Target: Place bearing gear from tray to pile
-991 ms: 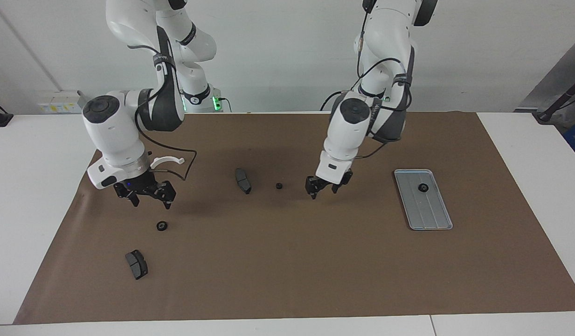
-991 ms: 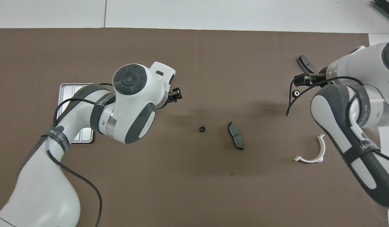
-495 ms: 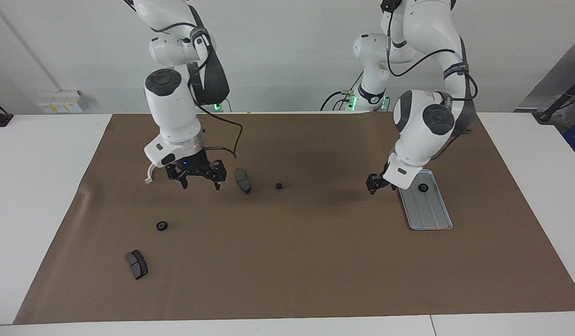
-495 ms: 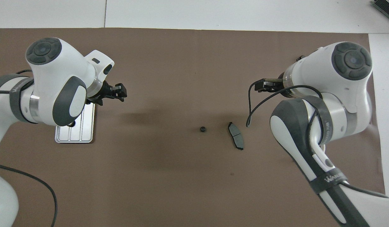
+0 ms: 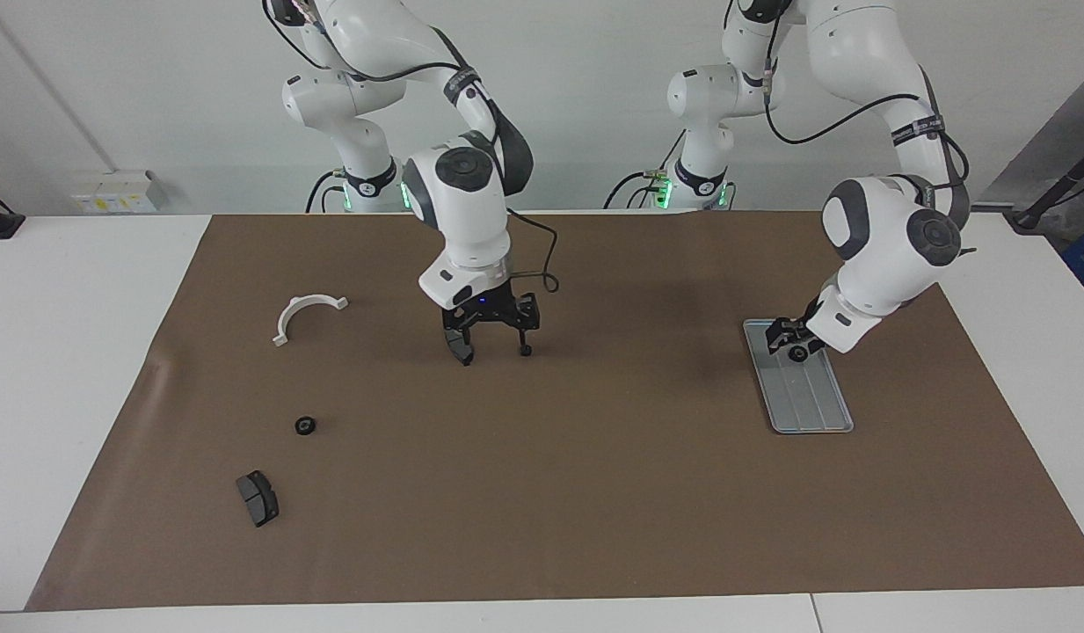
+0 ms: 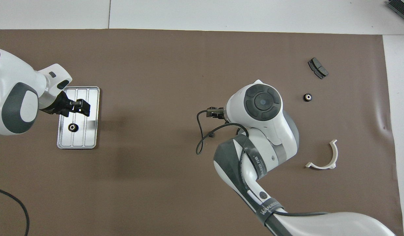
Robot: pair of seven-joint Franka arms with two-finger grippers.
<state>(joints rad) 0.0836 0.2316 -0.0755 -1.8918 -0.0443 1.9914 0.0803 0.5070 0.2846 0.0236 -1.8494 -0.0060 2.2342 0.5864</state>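
Gear on tray, under left fingers

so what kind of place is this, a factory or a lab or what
Most likely a robotics lab or test cell, not a factory line. Two white arms are mounted at a plain white table covered by a brown mat, with only a few loose parts laid out: a metal tray, brake pads, a white bracket.

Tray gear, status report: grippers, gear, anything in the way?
Left gripper over the tray. Gear lies loose on tray. Right gripper open over mid-mat parts. Nothing blocking.
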